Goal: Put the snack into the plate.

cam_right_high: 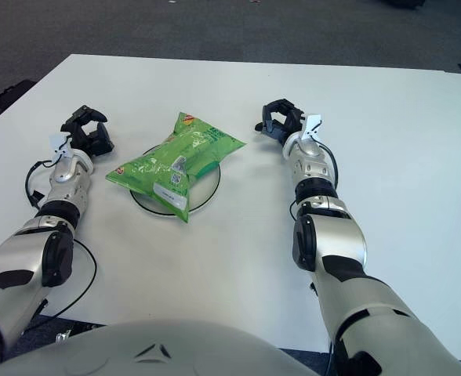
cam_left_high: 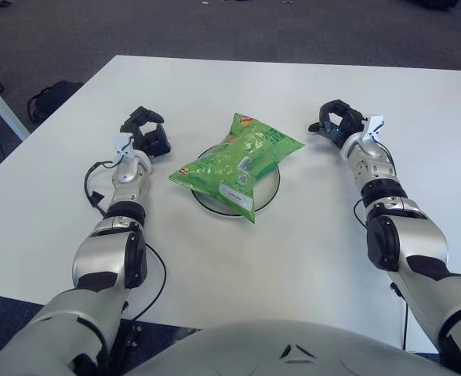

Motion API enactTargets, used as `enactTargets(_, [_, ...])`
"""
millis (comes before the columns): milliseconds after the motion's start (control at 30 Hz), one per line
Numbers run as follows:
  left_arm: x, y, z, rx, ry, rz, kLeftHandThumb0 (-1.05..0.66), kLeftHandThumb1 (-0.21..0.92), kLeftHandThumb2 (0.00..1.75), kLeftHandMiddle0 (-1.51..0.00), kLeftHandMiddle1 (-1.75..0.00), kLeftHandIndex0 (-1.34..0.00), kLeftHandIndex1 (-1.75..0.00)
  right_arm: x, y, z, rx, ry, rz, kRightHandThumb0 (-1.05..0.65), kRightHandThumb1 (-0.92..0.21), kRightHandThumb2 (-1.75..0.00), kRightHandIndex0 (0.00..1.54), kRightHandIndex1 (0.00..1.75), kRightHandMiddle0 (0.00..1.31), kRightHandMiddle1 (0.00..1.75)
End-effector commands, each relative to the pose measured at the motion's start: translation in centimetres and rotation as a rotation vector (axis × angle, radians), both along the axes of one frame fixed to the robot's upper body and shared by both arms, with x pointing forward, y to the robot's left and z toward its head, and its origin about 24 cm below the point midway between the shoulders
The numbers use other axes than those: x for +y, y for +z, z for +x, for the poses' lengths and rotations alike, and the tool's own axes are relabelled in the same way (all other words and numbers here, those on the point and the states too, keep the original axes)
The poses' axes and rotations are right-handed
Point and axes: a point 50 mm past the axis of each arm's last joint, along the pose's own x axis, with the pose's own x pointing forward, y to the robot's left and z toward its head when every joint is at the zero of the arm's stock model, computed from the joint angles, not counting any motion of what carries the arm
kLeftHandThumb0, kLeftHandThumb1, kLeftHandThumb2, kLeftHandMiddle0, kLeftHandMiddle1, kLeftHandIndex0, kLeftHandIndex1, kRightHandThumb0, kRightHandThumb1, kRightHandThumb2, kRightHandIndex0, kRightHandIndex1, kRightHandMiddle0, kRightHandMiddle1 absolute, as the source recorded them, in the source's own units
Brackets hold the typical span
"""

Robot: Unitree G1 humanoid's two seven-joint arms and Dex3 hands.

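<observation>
Dark grey carpet surrounded a white desk [cam_left_high: 309,235] that filled most of both eye views. On the floor beyond the desk's left edge lay a black bag [cam_left_high: 52,97], and a black cable [cam_left_high: 97,188] looped on the desk beside the left forearm.

Both silver arms reached forward over the desk, one on each side of the things in the middle. A green snack bag [cam_left_high: 238,163] lay flat across a round plate [cam_left_high: 271,188], covering most of it and overhanging its rim toward the left and the near side; a white label showed at the bag's near corner. Only parts of the plate's left, right and near edge stayed visible.

The left hand [cam_left_high: 146,133] showed just left of the bag, apart from it, its dark fingers curled inward and holding nothing. The right hand [cam_left_high: 336,122] showed to the right of the bag's far corner, also clear of it, with fingers bent in a loose curl around empty space.
</observation>
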Motion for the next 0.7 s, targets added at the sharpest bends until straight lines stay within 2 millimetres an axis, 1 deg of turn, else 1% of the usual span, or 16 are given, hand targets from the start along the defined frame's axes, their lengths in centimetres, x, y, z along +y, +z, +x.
enactTargets(0, [-0.6, -3.0, -1.3, 0.136, 0.004, -0.059, -0.49, 0.28, 1.37, -1.29, -1.75, -0.64, -1.75, 0.2, -2.6, -1.0, 0.103, -0.032, 0.054, -0.01, -0.25, -1.33, 0.66, 1.54, 0.54, 1.75])
enactTargets(133, [-0.5, -3.1, -1.3, 0.140, 0.009, -0.069, -0.49, 0.28, 1.36, -1.29, -1.75, -0.64, -1.75, 0.1, -3.1, -1.3, 0.108, -0.045, 0.062, -0.01, -0.22, -1.38, 0.68, 1.58, 0.54, 1.75])
enactTargets(233, [-0.5, -3.1, -1.3, 0.140, 0.014, -0.075, -0.49, 0.28, 1.36, -1.29, -1.75, -0.64, -1.75, -0.4, -4.0, -1.9, 0.116, -0.062, 0.047, -0.01, -0.18, -1.42, 0.72, 1.57, 0.56, 1.75])
enactTargets(333, [-0.4, -3.1, -1.4, 0.136, 0.021, -0.078, -0.49, 0.29, 1.36, -1.29, -1.75, -0.64, -1.75, -0.8, -4.5, -2.3, 0.116, -0.083, -0.022, -0.01, -0.14, -1.46, 0.76, 1.56, 0.58, 1.75])
enactTargets(433, [-0.4, -3.1, -1.4, 0.130, 0.027, -0.082, -0.49, 0.30, 1.34, -1.29, -1.75, -0.63, -1.75, -0.9, -4.7, -2.6, 0.113, -0.096, -0.091, -0.01, -0.12, -1.50, 0.78, 1.60, 0.58, 1.75])
enactTargets(500, [-0.4, -3.1, -1.4, 0.126, 0.030, -0.087, -0.48, 0.30, 1.33, -1.29, -1.75, -0.62, -1.75, -0.9, -4.8, -2.6, 0.114, -0.097, -0.087, -0.01, -0.11, -1.52, 0.78, 1.61, 0.58, 1.75])
enactTargets(667, [-0.4, -3.1, -1.4, 0.137, 0.033, -0.078, -0.48, 0.32, 1.31, -1.28, -1.75, -0.61, -1.75, -0.9, -5.1, -2.7, 0.122, -0.098, 0.018, -0.01, -0.09, -1.54, 0.81, 1.61, 0.59, 1.75])
